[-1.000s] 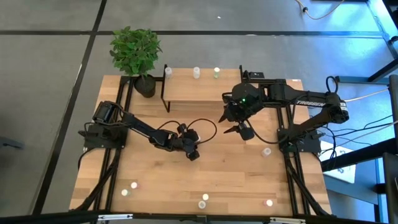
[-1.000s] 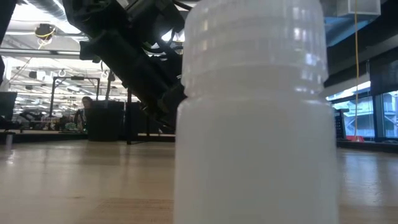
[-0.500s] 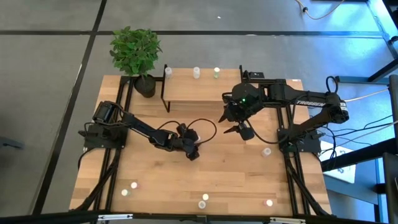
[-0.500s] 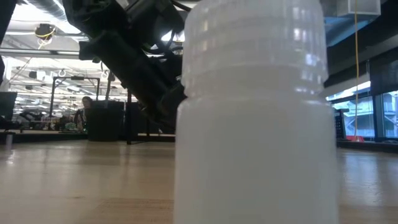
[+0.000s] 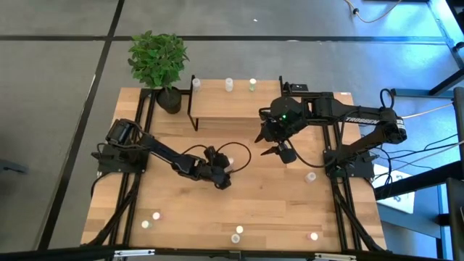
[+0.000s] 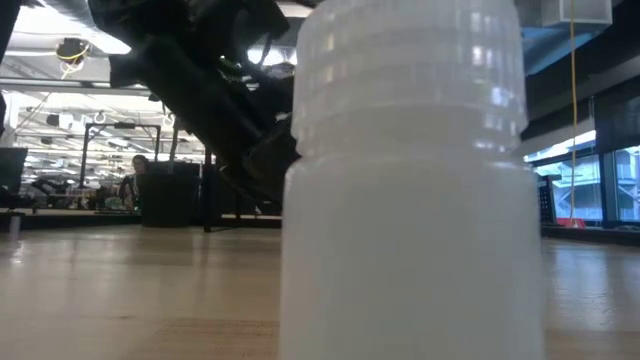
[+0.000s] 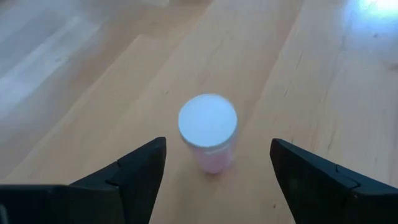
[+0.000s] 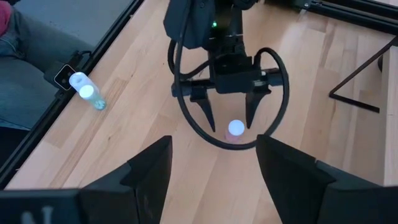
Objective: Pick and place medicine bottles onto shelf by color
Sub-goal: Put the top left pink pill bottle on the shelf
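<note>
the left gripper (image 7: 214, 171) is standing apart around a white-capped bottle (image 7: 208, 130) with no readable label.

My table (image 5: 254, 196) is pale wood planks. On it, at the far edge, stands the shelf (image 5: 232, 104), with three bottles (image 5: 229, 85) in a row along its back. Beside the shelf sits a potted plant (image 5: 159, 61). More bottles stand scattered along the near edge (image 5: 238, 230), one near my right base (image 5: 311, 176), one at mid-table (image 7: 208, 131).
</note>
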`<control>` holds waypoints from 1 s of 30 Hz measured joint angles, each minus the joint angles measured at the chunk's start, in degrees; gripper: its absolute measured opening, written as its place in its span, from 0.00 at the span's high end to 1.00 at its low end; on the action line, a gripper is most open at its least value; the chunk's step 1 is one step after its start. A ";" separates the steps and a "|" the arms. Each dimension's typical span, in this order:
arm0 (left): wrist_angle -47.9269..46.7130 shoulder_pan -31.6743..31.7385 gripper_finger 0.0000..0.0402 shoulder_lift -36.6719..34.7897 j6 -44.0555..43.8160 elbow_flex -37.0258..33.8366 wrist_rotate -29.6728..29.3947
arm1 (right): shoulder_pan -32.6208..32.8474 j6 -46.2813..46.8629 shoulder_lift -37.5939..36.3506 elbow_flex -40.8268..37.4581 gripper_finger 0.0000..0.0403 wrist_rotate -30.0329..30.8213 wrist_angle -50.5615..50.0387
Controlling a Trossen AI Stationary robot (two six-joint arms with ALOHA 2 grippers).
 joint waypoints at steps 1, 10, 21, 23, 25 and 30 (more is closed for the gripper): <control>-0.75 -0.24 0.30 -0.26 -0.02 0.06 -0.44 | 0.00 0.00 0.01 0.00 0.41 0.01 0.01; -12.34 -2.77 0.30 -4.01 -5.75 0.02 -2.26 | 0.00 0.00 0.02 0.00 0.41 0.02 0.57; -23.58 -6.69 0.30 -12.26 -10.29 0.00 -2.29 | 0.00 0.02 0.02 0.00 0.41 0.02 1.01; -25.10 -7.22 0.30 -14.07 -10.32 0.00 -2.63 | 0.00 0.00 0.02 0.00 0.41 0.02 1.01; -26.80 -7.87 0.30 -15.95 -10.33 0.00 -3.57 | 0.00 0.00 0.02 0.00 0.41 0.02 1.03; -30.39 -9.67 0.30 -20.73 -10.57 -0.03 -6.71 | 0.00 0.00 0.02 0.00 0.41 0.02 1.06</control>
